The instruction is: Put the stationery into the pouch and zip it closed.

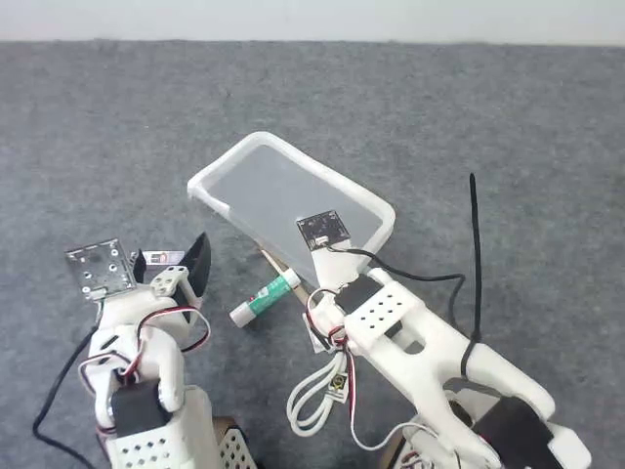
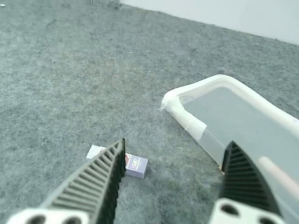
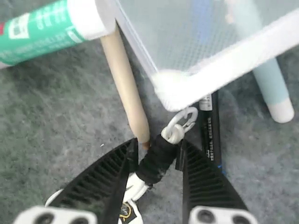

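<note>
A translucent white pouch [image 1: 283,195] lies mid-table, its near corner [image 3: 196,79] just in front of my right gripper [image 3: 156,145]. That gripper is part open around the black zipper pull [image 3: 156,163], which hangs from a white ring [image 3: 180,127]. A green glue stick [image 1: 266,296], a wooden pencil [image 3: 126,88], a black pen [image 3: 212,128] and a pale blue pen [image 3: 273,88] lie beside or partly under the pouch. Something blue shows dimly through the mesh. My left gripper [image 2: 173,161] hovers open to the left of the pouch [image 2: 233,116], above a small eraser [image 2: 134,165].
Grey carpet covers the table, with open room to the left of and beyond the pouch. A looped white cable [image 1: 317,396] and a black cable [image 1: 476,264] run along the right arm. A pale wall borders the far edge.
</note>
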Controlling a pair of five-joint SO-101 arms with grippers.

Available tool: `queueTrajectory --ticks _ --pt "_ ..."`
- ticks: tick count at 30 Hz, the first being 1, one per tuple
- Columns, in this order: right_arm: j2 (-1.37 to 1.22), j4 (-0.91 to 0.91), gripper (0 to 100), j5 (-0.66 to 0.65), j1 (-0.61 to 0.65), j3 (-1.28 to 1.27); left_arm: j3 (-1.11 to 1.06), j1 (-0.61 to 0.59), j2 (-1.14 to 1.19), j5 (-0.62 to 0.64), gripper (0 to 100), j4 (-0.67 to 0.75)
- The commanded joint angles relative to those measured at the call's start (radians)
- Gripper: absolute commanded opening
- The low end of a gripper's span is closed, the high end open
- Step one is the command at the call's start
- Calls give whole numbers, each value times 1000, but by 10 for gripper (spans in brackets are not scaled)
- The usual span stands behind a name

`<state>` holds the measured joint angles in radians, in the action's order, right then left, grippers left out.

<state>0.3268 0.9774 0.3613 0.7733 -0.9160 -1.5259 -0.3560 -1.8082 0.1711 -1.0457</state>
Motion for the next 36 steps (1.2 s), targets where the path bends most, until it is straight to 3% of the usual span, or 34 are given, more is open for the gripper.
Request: queueTrajectory --ticks 1,7,18,23,36 --pt "1 38 136 9 5 8 15 2 -17 9 320 32" --pt "-28 31 130 8 5 -11 15 2 -17 9 320 32" --pt "-104 19 17 -35 -28 20 15 0 -17 9 320 32" --pt "44 39 6 -97 -87 6 15 0 -17 9 320 31" --pt "496 51 6 -173 -81 -94 59 0 -17 15 322 -21"
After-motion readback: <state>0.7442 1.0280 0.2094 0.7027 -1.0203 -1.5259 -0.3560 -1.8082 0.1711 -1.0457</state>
